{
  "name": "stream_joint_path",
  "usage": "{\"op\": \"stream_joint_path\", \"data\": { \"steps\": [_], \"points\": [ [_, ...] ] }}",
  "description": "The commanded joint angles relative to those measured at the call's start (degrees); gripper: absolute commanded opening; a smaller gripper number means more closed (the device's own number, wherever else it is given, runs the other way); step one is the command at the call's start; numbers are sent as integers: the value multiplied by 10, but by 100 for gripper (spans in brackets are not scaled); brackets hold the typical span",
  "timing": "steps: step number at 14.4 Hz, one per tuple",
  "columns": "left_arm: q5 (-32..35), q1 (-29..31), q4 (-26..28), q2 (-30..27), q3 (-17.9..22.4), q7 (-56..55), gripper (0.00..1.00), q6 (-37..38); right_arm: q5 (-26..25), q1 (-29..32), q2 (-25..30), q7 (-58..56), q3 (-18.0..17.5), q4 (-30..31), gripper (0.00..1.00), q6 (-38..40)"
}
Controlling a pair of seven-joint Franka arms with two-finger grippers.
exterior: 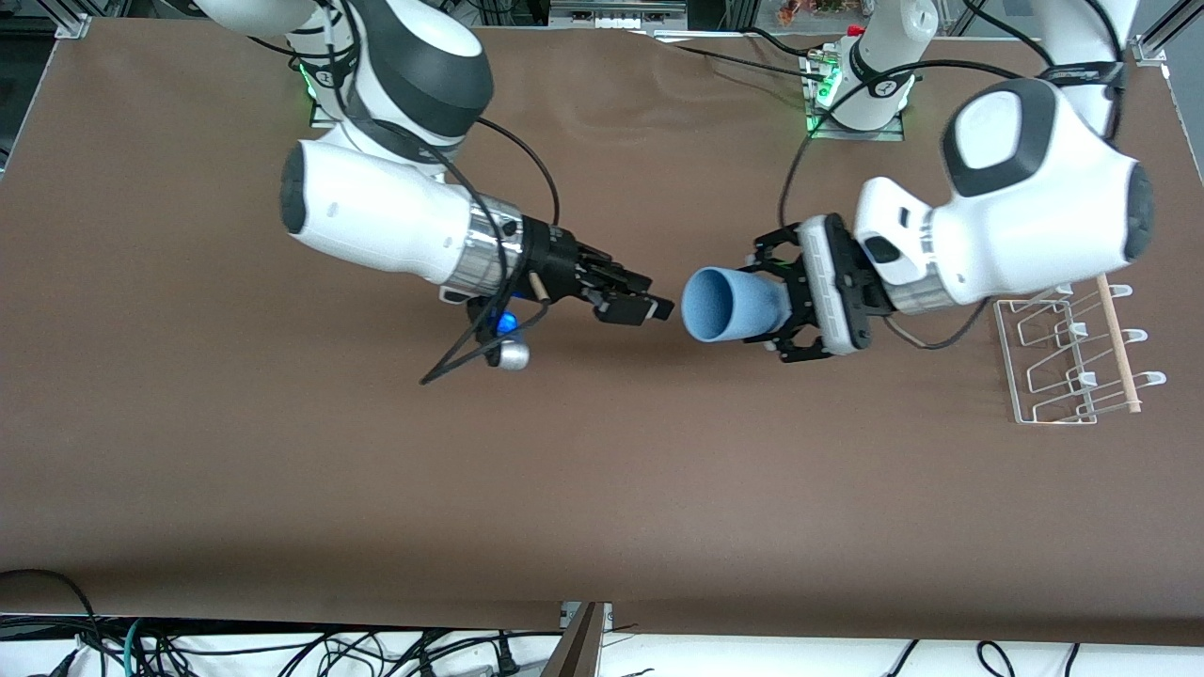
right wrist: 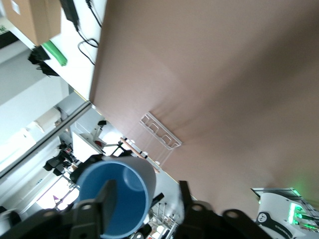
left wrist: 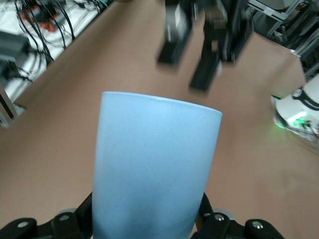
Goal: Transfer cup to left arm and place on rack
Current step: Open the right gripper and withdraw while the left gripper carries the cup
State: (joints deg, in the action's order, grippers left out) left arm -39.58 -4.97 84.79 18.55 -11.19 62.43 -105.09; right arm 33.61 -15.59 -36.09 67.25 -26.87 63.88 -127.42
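In the front view the left tool [exterior: 788,313], right of frame centre, grips the light-blue cup [exterior: 732,304] by its base, holding it on its side in the air over the brown table [exterior: 602,470] with the open mouth turned toward the right tool [exterior: 638,299]. The right tool sits just left of centre, its fingers [right wrist: 107,198] parted with nothing between them, their tips close to the cup's rim but apart from it. The white wire rack [exterior: 1063,362] with its wooden rod [exterior: 1117,341] stands on the table at the right edge of the frame, toward the left arm's end and well apart from the cup.
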Motion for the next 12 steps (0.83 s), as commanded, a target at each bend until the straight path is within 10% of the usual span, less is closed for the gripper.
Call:
{"op": "stream_joint_path", "data": {
  "steps": [1, 7, 12],
  "points": [
    [12, 45, -2, -25, 0, 3, 0, 76, 9, 44, 29, -5, -1, 4, 99, 60],
    [243, 141, -13, -34, 1, 5, 0, 172, 2, 181, 97, -93, 7, 4, 99, 238],
    [512, 146, -14, -32, -3, 5, 0, 195, -35, 209, 152, -210, 121, 6, 99, 392]
  ]
}}
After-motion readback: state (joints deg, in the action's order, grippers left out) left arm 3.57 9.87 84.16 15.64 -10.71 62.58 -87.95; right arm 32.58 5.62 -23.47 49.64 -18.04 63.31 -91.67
